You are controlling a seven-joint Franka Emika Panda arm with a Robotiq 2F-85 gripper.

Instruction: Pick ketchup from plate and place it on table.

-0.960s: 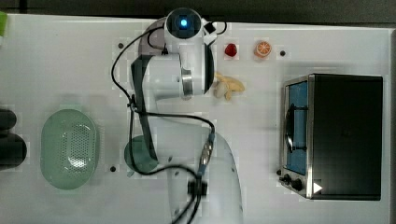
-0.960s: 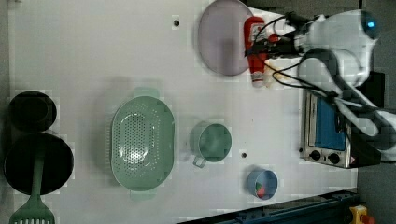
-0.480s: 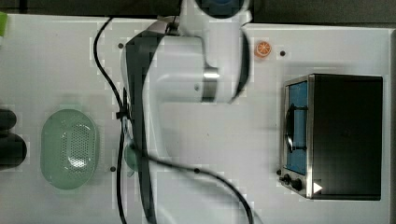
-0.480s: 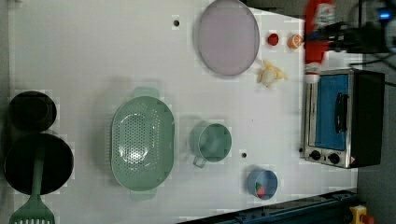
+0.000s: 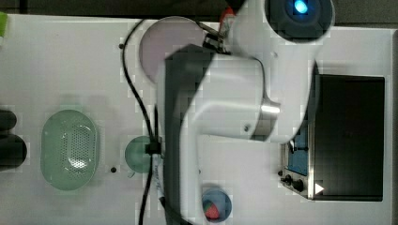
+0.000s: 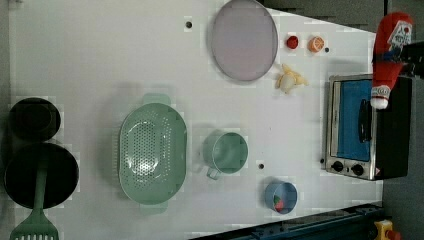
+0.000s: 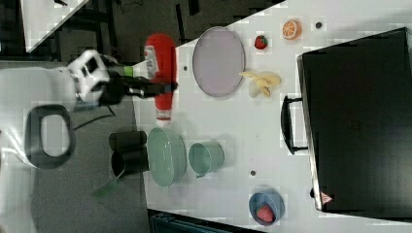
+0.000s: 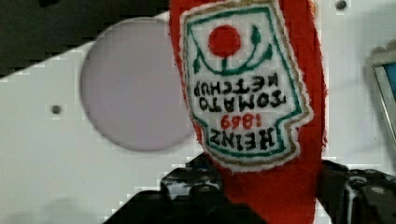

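Red ketchup (image 6: 391,52), clamped in the gripper (image 7: 145,87), hangs sideways, long axis near horizontal, now lifted well clear of the plate (image 6: 243,40).

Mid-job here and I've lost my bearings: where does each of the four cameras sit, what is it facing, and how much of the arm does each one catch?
Top view: overhead, looking down; the white arm covers mid-table.
Left view: high, looking down on the white rectangular table; gripper at its right edge.
Right view: high, opposite side; arm and gripper at its left.
Wrist view: beside the gripper, facing down.
Shared: red ketchup squeeze bottle, clamped and aloft; round mauve-grey plate, bare.
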